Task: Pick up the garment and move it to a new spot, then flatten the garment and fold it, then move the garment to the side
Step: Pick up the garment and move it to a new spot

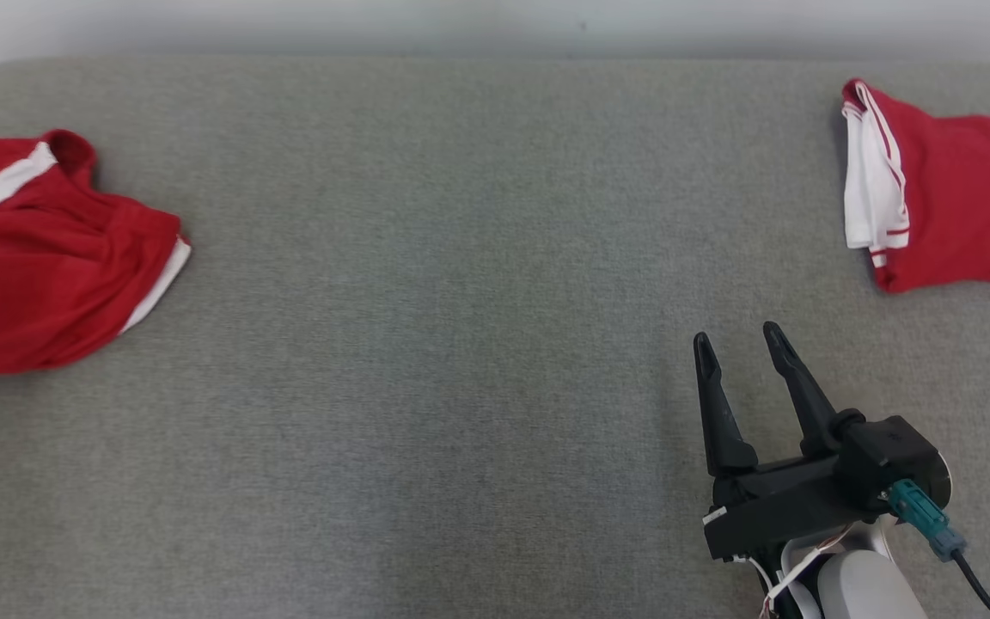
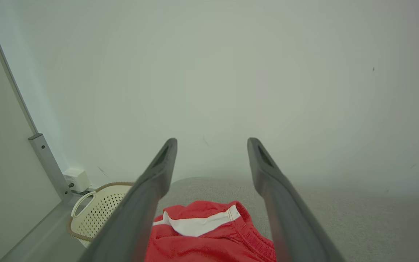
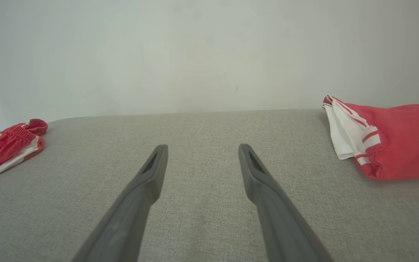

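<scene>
Right gripper sits closest to my head camera, at 5 o'clock, its 2 dark fingers spread apart and empty over the grey cushion. My left gripper is likewise released, with nothing between its fingers. Through its wrist camera I see a red garment with a white band at 6 o'clock, and a cream perforated basket at 8 o'clock. On the head camera that garment lies crumpled at 9 o'clock; a second red-and-white garment lies at 2 o'clock — well apart, both clear of the grippers.
</scene>
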